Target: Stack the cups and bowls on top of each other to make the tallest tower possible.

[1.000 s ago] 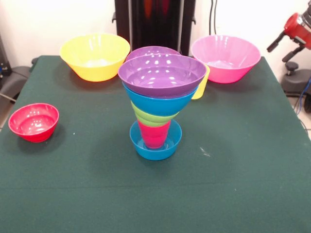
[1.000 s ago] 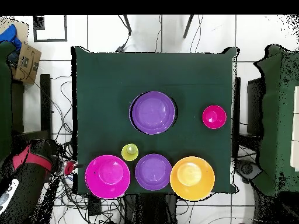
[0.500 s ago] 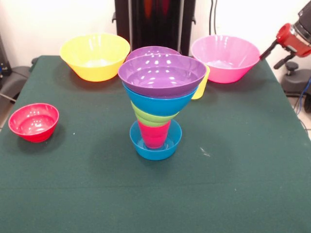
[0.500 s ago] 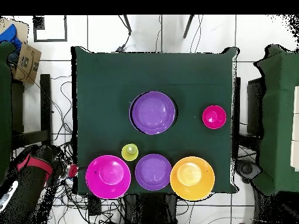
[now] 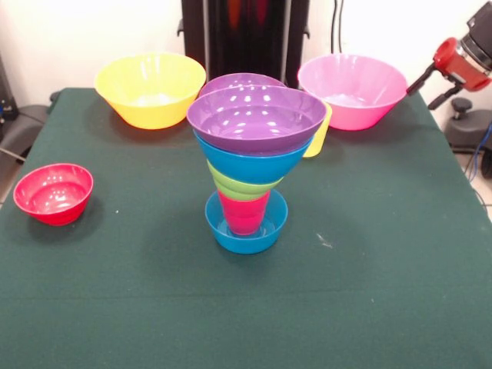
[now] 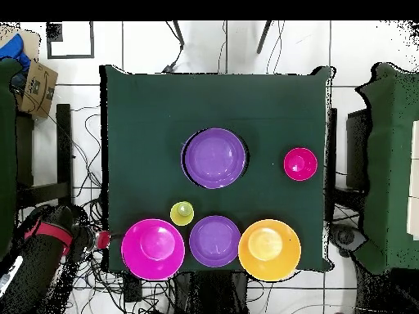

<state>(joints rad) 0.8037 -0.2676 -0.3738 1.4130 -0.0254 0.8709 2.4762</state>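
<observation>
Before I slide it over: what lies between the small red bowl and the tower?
Nothing. The front view shows only bare green tablecloth between the glossy small red plastic bowl and the tower of stacked coloured bowls; the overhead view agrees.

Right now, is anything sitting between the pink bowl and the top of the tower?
Partly. The yellow cup stands on the table between the pink bowl and the tower, but low. Lifted above the purple bowl on top, the path looks clear.

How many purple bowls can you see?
2. One purple bowl sits on top of the tower; the other purple bowl stands on the table behind it, partly hidden, between the yellow and pink bowls.
</observation>
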